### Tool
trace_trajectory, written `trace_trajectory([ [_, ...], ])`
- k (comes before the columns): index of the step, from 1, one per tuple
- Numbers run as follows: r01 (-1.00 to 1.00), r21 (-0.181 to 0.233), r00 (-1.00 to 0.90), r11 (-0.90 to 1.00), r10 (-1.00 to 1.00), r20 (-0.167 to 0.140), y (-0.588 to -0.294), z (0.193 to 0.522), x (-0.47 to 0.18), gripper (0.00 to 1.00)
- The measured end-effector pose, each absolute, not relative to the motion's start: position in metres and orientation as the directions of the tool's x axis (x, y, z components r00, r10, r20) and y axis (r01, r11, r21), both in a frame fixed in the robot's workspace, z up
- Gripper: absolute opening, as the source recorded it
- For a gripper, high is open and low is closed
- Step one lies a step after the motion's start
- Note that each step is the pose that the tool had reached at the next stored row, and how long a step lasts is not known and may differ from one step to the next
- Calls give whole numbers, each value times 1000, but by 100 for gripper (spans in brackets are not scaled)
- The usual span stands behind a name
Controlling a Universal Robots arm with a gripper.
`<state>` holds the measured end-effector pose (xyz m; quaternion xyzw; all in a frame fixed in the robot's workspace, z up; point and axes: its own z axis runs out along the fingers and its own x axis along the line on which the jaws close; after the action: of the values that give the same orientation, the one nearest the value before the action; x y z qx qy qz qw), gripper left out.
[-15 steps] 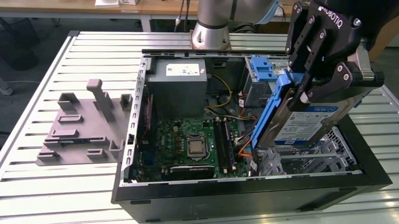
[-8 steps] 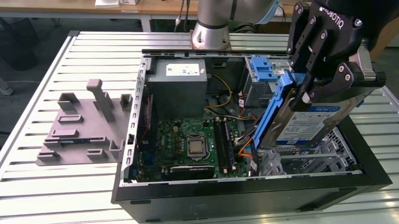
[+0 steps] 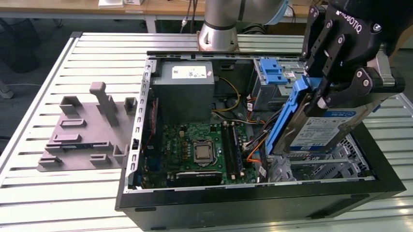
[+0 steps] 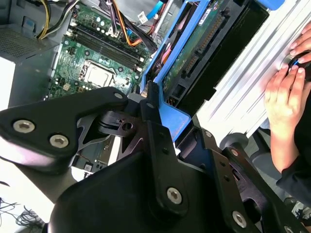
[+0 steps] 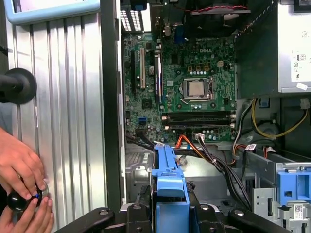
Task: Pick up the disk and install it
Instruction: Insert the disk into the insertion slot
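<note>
The disk (image 3: pixel 322 131), silver with a white-and-blue label and blue side rails, hangs steeply tilted over the metal drive bay (image 3: pixel 322 169) at the exterior view's right of the open computer case (image 3: pixel 258 199). My gripper (image 3: pixel 337 94) is shut on its upper end, with black fingers (image 3: pixel 332 53) on either side. In the second wrist view the disk's green underside (image 4: pixel 204 53) points down into the case beyond the gripper (image 4: pixel 160 116). In the first wrist view its blue rail (image 5: pixel 167 179) stands between the gripper's fingers (image 5: pixel 167 213).
Inside the case lie the motherboard (image 3: pixel 200 150), a grey power-supply box (image 3: pixel 184 89), loose cables (image 3: pixel 248 145) and a blue bracket (image 3: pixel 271 72). A grey fixture (image 3: pixel 84 130) sits on the slatted table at the exterior view's left. A person's hands (image 5: pixel 19 170) work a black knob beside the case.
</note>
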<state>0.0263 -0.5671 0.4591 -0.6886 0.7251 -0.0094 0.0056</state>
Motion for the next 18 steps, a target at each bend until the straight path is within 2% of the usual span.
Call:
trace_trajectory([
  [18, -998, -21, -52, 51, -999, 5, -567, 456, 40, 36],
])
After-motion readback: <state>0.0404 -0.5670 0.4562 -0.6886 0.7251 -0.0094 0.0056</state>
